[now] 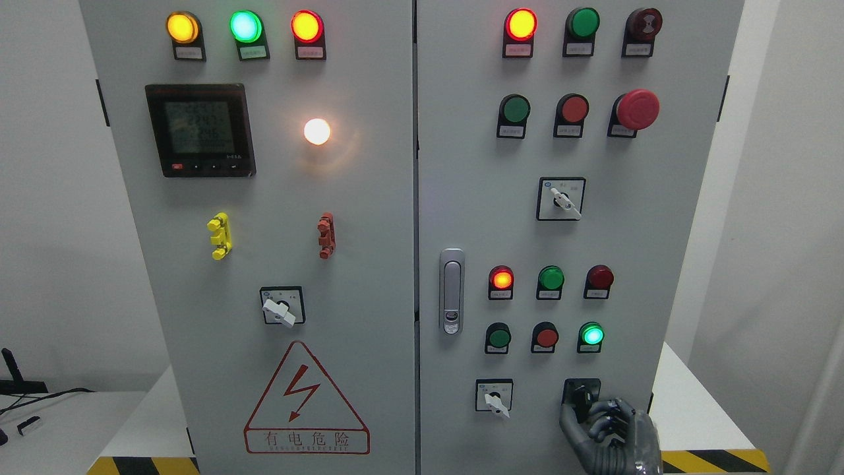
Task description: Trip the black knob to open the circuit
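A grey control cabinet (369, 198) fills the head view. Its black knob (580, 396) sits on a black square plate at the lower right of the right door. My right hand (610, 429), dark grey with jointed fingers, comes up from the bottom edge right of the middle. Its thumb (568, 425) lies at the knob's left and its curled fingers (610, 412) at the knob's right, so the hand grips the knob and hides its lower part. The left arm does not show.
A white selector switch (494, 399) sits left of the knob. Red and green buttons and lit lamps (592, 335) are just above. A red mushroom button (637, 109) sticks out at upper right. A door latch (452, 290) is near the middle seam.
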Robot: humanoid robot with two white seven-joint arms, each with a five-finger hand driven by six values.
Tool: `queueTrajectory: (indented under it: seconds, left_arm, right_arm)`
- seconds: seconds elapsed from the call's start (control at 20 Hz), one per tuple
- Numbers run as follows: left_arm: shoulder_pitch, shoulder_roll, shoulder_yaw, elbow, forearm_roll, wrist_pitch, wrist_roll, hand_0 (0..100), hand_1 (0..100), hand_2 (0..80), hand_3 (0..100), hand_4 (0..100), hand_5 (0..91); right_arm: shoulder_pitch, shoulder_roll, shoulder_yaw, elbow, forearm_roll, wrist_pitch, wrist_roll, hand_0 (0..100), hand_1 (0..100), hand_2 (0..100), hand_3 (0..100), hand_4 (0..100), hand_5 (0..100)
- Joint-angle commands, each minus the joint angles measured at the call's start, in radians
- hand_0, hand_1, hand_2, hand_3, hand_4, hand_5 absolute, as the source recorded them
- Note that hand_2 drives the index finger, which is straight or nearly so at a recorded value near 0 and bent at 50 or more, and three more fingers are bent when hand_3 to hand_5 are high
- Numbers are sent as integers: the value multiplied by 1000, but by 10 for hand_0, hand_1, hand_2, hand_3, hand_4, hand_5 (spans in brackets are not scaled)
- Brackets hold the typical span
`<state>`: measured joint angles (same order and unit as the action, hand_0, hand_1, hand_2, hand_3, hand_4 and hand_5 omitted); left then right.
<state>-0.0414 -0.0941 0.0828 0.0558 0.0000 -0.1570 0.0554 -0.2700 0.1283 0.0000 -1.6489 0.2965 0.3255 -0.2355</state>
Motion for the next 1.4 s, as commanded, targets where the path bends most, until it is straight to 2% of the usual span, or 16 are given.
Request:
queueTrajectory:
  seconds: [0.0, 1.35]
  left_arm:
    - [0, 1, 0, -1, -31, 0, 0, 120, 389, 0, 0, 0, 0]
    - [0, -1, 0, -1, -31, 0, 0, 120, 389, 0, 0, 0, 0]
  right_arm:
    - [0, -1, -31, 0, 1, 0, -5, 198, 766, 579, 851, 849, 949]
    - [0, -6, -51, 1, 1, 0, -4, 189, 768, 559, 839, 840, 948]
